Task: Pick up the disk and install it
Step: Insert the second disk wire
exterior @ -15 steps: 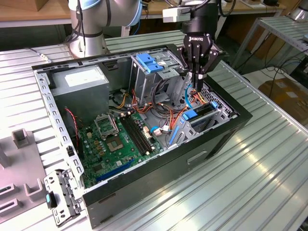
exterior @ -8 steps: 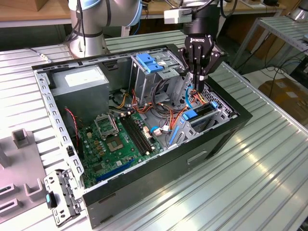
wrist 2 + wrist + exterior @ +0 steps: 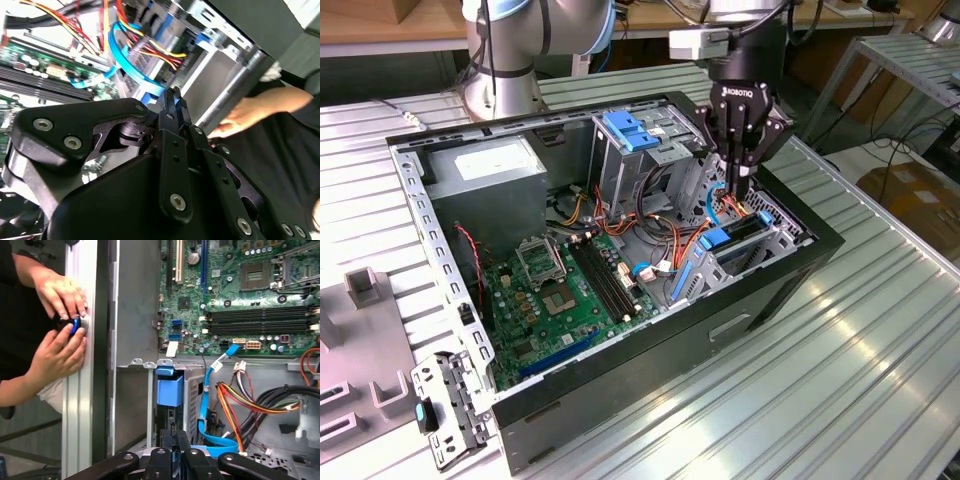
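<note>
The disk [image 3: 716,239] sits on edge in the low drive cage at the front corner of the open computer case [image 3: 650,380], on the exterior view's right. Its blue rail ends stick out of the cage top. In the first wrist view one blue rail end of the disk [image 3: 170,390] lies just ahead of my fingertips. My gripper [image 3: 739,188] hangs right above the disk, pointing down. The black fingers are almost closed in both wrist views, most likely with something thin held between them.
A person's hands [image 3: 60,335] rest on the aluminium table rail beside the case, holding a small black and blue object; one hand [image 3: 240,117] appears close to my gripper. Red, yellow and blue cables [image 3: 710,205] crowd the bay. A taller cage with a blue latch [image 3: 625,130] stands behind.
</note>
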Controlling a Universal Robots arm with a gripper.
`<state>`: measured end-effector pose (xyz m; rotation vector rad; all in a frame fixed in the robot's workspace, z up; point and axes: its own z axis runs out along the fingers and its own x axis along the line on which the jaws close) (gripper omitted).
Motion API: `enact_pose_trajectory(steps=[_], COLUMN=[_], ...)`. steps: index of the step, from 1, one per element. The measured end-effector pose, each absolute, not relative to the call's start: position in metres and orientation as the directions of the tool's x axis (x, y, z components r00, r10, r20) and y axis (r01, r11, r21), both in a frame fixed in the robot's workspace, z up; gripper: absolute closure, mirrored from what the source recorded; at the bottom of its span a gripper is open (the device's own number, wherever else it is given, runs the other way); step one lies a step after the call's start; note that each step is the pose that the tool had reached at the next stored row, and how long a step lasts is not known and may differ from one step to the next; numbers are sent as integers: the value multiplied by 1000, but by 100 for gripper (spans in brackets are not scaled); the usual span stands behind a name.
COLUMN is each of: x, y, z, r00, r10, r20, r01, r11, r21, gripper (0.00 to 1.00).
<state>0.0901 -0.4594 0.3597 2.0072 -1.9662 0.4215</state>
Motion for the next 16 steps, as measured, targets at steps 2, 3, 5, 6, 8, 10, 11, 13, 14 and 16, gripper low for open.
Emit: enact_pose_trajectory(steps=[2, 3, 5, 6, 8, 10, 11, 13, 14, 16], x=[90, 89, 88, 86, 84, 83, 83, 82, 81, 81], y=[-462, -462, -463, -464, -468, -470, -472, -478, -480, -490], z=[360, 359, 359, 359, 359, 359, 359, 359, 359, 358], r00=[21, 21, 25, 27, 34, 37, 38, 40, 40, 41], r10=[-923, -923, -923, -923, -929, -939, -946, -962, -966, -978], r20=[384, 383, 383, 383, 369, 343, 320, 270, 255, 204], r01=[-1000, -1000, -1000, -1000, -999, -999, -999, -999, -999, -999], r11=[-19, -20, -23, -27, -36, -39, -41, -43, -44, -44], r21=[8, 8, 8, 7, 3, 0, -2, -7, -8, -13], gripper=[84, 84, 84, 84, 84, 84, 84, 84, 84, 84])
